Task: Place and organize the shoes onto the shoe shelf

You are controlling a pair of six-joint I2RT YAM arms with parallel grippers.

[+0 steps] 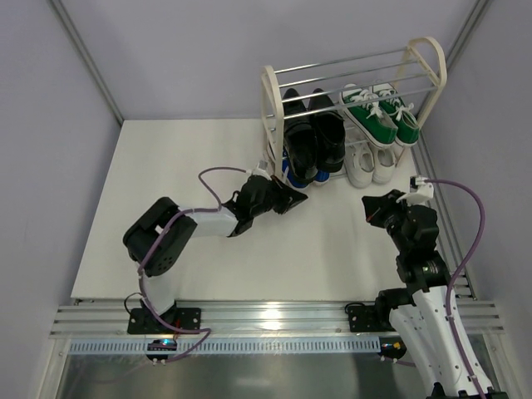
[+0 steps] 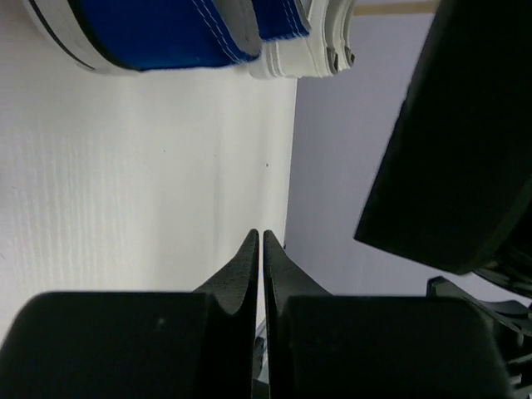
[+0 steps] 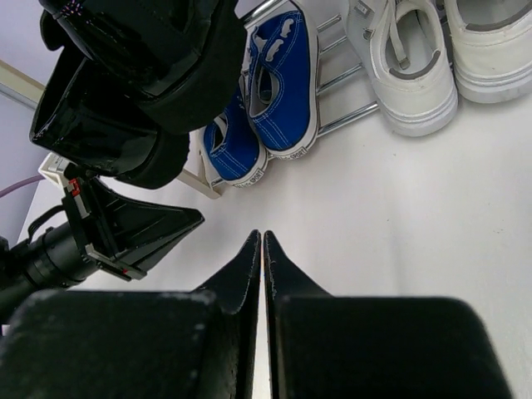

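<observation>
The shoe shelf [image 1: 270, 116] stands at the table's back right. Its upper rods carry the glossy black shoes [image 1: 314, 133] on the left and the green sneakers [image 1: 381, 116] on the right. Below them sit the blue sneakers [image 3: 283, 83] and the white sneakers [image 1: 370, 164]. My left gripper [image 1: 299, 198] hangs shut and empty just in front of the shelf's left foot, with a blue sneaker [image 2: 158, 33] close ahead of it. My right gripper [image 1: 370, 204] is shut and empty too, in front of the white sneakers [image 3: 407, 58]. The black shoes [image 3: 125, 75] fill the upper left of the right wrist view.
The shelf's chrome rods [image 3: 349, 116] and cream side frame are close to both grippers. The left gripper [image 3: 141, 229] shows at the left of the right wrist view. A large black shape [image 2: 457, 141] blocks the right of the left wrist view. White table [image 1: 166, 191] spreads to the left.
</observation>
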